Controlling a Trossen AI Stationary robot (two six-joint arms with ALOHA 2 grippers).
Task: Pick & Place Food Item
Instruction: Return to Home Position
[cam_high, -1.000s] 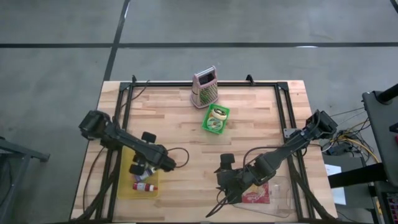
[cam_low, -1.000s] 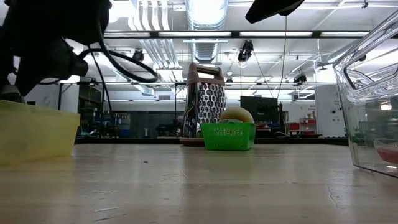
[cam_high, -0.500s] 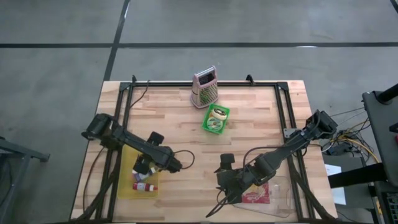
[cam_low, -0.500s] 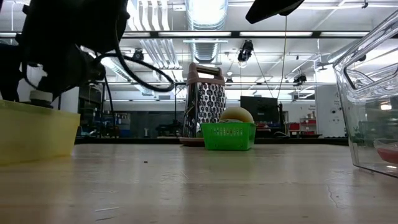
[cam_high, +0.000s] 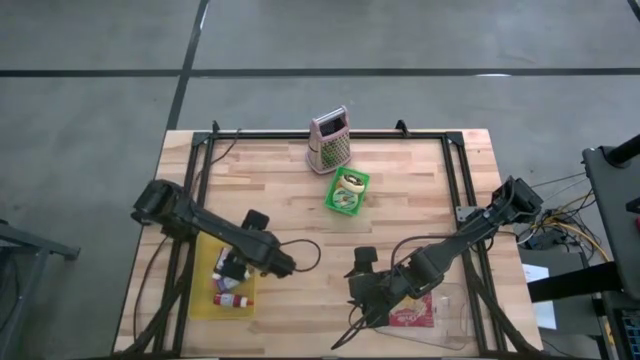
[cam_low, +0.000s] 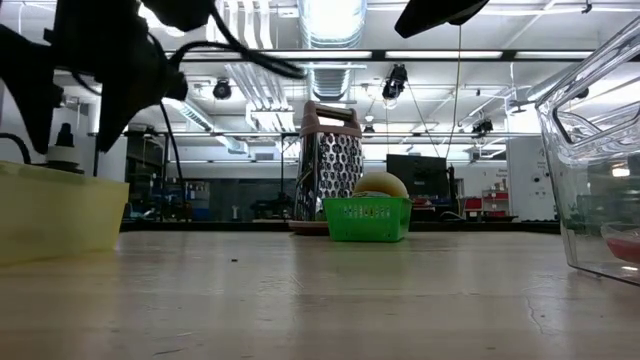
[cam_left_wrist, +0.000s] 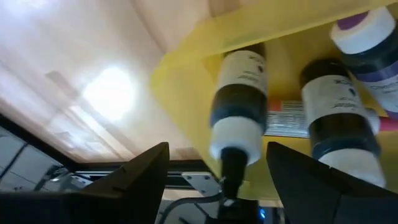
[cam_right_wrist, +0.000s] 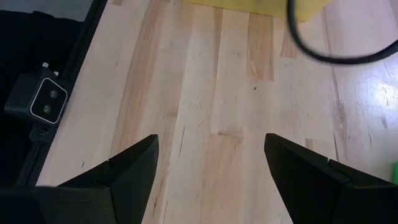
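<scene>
A yellow bin (cam_high: 207, 300) sits at the table's near left with several bottles in it. A dark bottle with a white cap (cam_left_wrist: 239, 109) stands upright on the bin's floor beside a second one (cam_left_wrist: 339, 115). My left gripper (cam_left_wrist: 229, 186) hangs open just above the bin, a finger on either side of the first bottle's cap, touching nothing. It also shows in the high view (cam_high: 233, 268) and the low view (cam_low: 78, 140). My right gripper (cam_high: 354, 302) waits open over bare wood near the table's front, beside a clear container (cam_high: 455, 322).
A green basket (cam_high: 347, 190) holding round food stands mid-table, with a pink box grater (cam_high: 328, 140) behind it. The clear container (cam_low: 595, 150) holds a red packet (cam_high: 410, 315). A black frame (cam_high: 330, 134) runs around the tabletop. Bare wood lies between the two arms.
My left gripper has opened and let go of the white-capped bottle, which now stands in the yellow bin. It has then risen a little and drawn slightly toward the table's right.
</scene>
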